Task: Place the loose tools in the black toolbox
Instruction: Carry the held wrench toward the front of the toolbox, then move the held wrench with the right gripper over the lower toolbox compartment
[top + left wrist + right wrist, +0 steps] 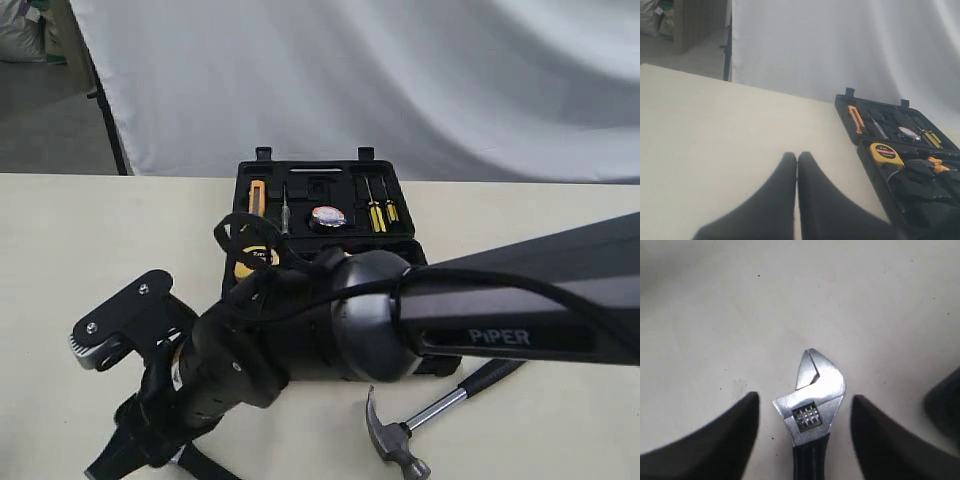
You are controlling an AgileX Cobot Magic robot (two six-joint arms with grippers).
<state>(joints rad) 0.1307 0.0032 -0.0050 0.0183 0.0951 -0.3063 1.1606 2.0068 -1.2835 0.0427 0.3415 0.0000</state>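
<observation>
Right, the pale table (60, 260) carries the black toolbox (330, 172), lying open at the far side and partly hidden behind my right arm (520, 300). The claw hammer (440, 405) lies on the table in front of the box. The adjustable wrench (812, 405) lies flat between the fingers of my right gripper (804, 399), which stand apart, clear of its silver head. The tape roll (327, 216) sits in the box's far half. My left gripper (796, 156) has its fingers pressed together, holding nothing.

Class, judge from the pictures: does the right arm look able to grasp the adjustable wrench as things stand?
Probably yes: the right gripper stands open astride the adjustable wrench, its jaws clear of the head on both sides, with only bare table around.
</observation>
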